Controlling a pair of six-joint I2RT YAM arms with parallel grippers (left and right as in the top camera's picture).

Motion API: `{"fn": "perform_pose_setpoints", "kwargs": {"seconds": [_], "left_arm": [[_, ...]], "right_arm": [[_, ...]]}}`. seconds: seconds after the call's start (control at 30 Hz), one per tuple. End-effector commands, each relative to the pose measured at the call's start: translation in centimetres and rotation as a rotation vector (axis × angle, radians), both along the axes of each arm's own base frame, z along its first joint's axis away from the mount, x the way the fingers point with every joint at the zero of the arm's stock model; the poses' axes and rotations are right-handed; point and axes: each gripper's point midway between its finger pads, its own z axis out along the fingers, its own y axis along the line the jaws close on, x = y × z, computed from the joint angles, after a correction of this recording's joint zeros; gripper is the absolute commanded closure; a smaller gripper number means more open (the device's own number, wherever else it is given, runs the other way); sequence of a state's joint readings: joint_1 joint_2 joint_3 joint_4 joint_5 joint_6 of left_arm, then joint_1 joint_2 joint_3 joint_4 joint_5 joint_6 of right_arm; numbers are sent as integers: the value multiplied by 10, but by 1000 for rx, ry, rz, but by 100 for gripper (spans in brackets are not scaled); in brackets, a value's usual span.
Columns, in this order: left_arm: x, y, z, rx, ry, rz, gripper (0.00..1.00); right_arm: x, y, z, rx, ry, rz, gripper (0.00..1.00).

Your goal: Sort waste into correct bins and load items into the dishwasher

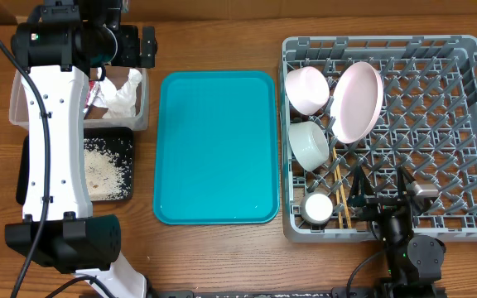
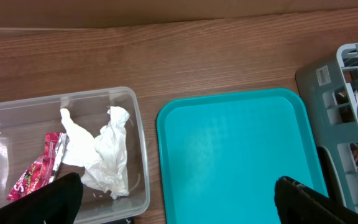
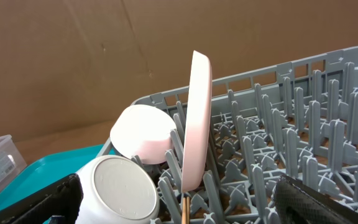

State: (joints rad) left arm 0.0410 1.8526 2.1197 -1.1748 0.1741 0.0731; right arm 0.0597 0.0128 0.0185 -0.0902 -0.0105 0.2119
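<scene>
The clear tub (image 2: 138, 143) holds crumpled white napkins (image 2: 104, 152) and a red wrapper (image 2: 39, 171); overhead it sits at the far left (image 1: 143, 116). The black tray (image 1: 130, 178) in front of it holds rice scraps (image 1: 106, 161). The grey dish rack (image 1: 470, 124) holds a white bowl (image 1: 307, 88), the plate (image 1: 358, 101) on edge, a second white bowl (image 1: 309, 143), a cup (image 1: 317, 207) and chopsticks (image 1: 340, 194). My left gripper (image 2: 179, 205) is open and empty, above the gap between tub and teal tray. My right gripper (image 3: 185, 208) is open and empty at the rack's front, facing the white bowls (image 3: 120, 186) and plate (image 3: 197, 118).
A large teal tray (image 1: 214, 149) lies between the bins and the rack. My left arm (image 1: 52, 149) covers much of the tub and black tray from above. A cardboard wall (image 3: 104, 50) stands behind the rack. Two white bowls show.
</scene>
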Motion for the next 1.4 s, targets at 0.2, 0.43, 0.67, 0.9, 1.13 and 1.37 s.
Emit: {"fn": "perform_pose_setpoints", "kwargs": {"seconds": [0.2,0.43,0.67,0.9,1.13,1.37], "left_arm": [[3,0,3,1,-12,6,0],[-12,12,33,88,-86,18,0],[-34,2,74,73,-335,-27,0],[-84,-1,41,81,-519,-23,0],[-141,-3,-21,93,-737,-17,0],[-190,-4,-76,105,-893,-4,0]], "right_arm": [[0,-3,-1,-3,-6,-13,0],[0,-3,-1,-4,-6,-13,0],[0,-3,-1,-3,-6,-13,0],[0,-3,-1,-3,-6,-13,0],[0,-3,-1,-3,-6,-13,0],[0,-3,-1,-3,-6,-13,0]]}}
